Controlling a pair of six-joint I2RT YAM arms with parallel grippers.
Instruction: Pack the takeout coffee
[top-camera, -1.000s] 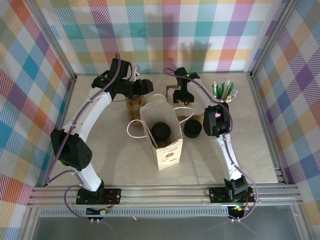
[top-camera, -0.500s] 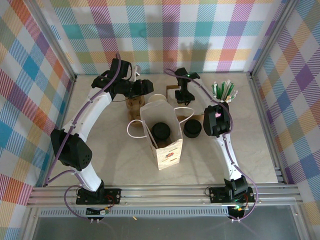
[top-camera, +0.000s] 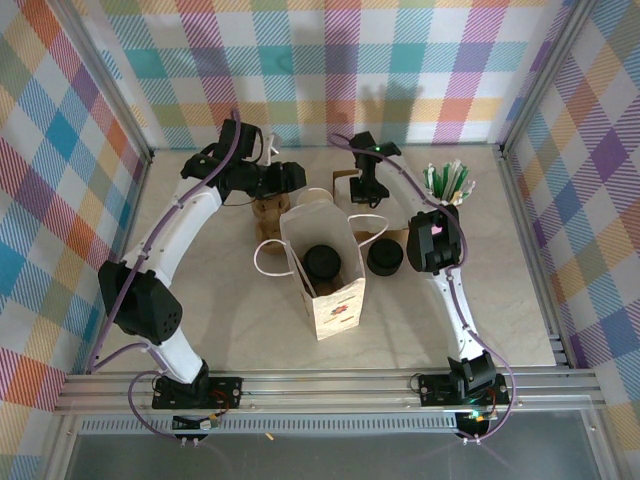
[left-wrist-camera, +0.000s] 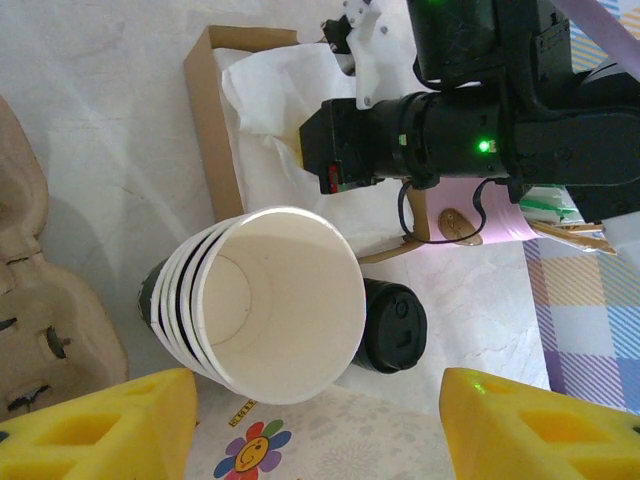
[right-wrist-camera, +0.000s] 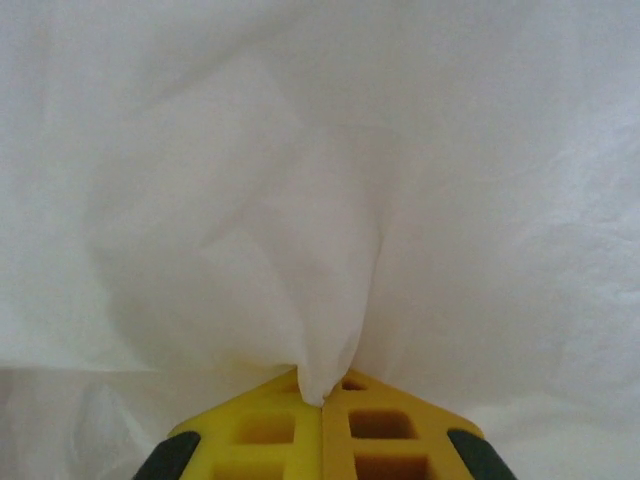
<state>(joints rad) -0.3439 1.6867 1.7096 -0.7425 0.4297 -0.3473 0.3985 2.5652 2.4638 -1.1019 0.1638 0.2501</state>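
Right gripper (right-wrist-camera: 322, 398) — open before — now pinches white tissue (right-wrist-camera: 300, 200).

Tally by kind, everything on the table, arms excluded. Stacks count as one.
paper bag: 1
takeout coffee, in the bag: 1
stack of black lids: 1
stack of white cups: 1
napkin box: 1
pulp cup carrier: 1
bunch of stirrers: 1
Total: 7
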